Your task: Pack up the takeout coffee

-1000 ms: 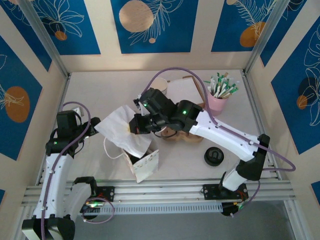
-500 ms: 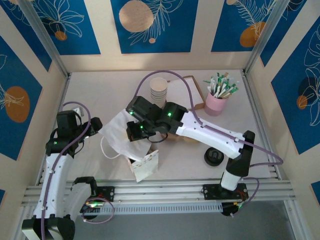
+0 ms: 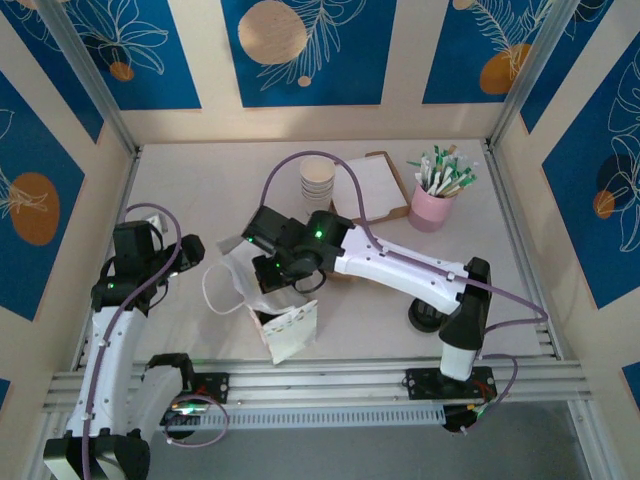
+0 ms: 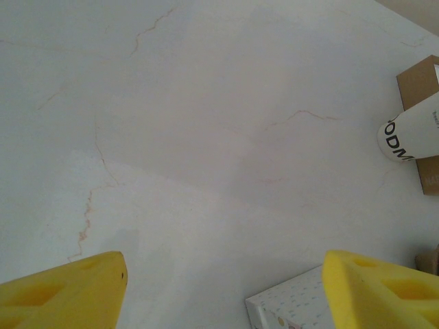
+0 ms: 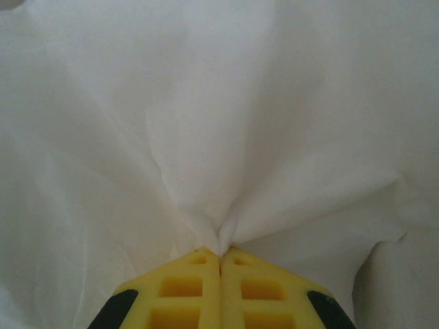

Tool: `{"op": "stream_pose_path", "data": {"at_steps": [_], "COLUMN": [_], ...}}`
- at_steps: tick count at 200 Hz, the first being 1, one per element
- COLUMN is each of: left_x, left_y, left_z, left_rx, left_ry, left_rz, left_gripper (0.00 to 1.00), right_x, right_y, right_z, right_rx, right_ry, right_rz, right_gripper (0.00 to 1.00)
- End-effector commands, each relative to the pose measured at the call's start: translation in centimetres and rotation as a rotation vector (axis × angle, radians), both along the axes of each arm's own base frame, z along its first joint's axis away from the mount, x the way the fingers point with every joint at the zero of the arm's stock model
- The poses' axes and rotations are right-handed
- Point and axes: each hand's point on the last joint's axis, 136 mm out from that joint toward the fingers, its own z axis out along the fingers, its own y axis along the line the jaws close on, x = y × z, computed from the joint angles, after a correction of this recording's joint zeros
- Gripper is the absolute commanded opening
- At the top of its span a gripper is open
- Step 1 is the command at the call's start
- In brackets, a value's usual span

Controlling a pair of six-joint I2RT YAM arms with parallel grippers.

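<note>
The right gripper (image 5: 219, 255) was pinched shut on a fold of a white paper napkin, left of the table's (image 3: 200, 180) centre beside a speckled paper bag (image 3: 292, 330). The left gripper (image 4: 223, 271) hovered open. The stack of paper cups (image 3: 317, 181) stood behind, apart.

Two robot arms, left (image 3: 108, 345) and right (image 3: 400, 272): white tubes, black joints, green lights, looping purple cables (image 3: 300, 156), yellow ridged fingers (image 5: 185, 291).

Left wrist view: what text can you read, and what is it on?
"ODM": black letters, cut off at both ends, on the white cup.
Smaller print at the cup's right edge: too small to read.
Speckled white container: dots only, no readable text.
</note>
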Motion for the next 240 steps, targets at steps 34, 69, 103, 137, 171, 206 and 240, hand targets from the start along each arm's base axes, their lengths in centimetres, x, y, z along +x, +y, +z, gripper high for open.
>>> {"op": "stream_pose_path", "data": {"at_steps": [34, 69, 103, 137, 171, 206, 240], "left_x": [0.1, 0.1, 0.1, 0.1, 0.0, 0.0, 0.0], "left_y": [0.3, 0.3, 0.3, 0.3, 0.5, 0.5, 0.5], "left_z": [-0.1, -0.1, -0.1, -0.1, 0.0, 0.1, 0.1], "left_rx": [-0.002, -0.001, 0.0, 0.002, 0.008, 0.01, 0.009], "left_ry": [-0.003, -0.003, -0.003, -0.003, -0.01, -0.012, -0.013], "left_rz": [0.013, 0.013, 0.012, 0.014, 0.018, 0.021, 0.02], "left_gripper": [0.75, 0.75, 0.75, 0.75, 0.75, 0.75, 0.75], "right_x": [-1.0, -0.5, -0.3, 0.3, 2.4, 3.5, 3.2], "right_y": [0.0, 0.3, 1.1, 1.6, 1.8, 2.2, 2.6], "right_z": [-2.2, -3.2, -4.0, -4.5, -3.9, -1.0, 3.3], "right_rx": [-0.117, -0.151, -0.141, -0.135, -0.123, -0.069, 0.019], "right_ry": [-0.004, -0.025, -0.024, -0.036, -0.11, -0.178, -0.239], "right_rz": [0.096, 0.095, 0.101, 0.078, 0.002, -0.032, -0.008], "right_gripper": [0.0, 0.05, 0.08, 0.12, 0.13, 0.27, 0.49]}}
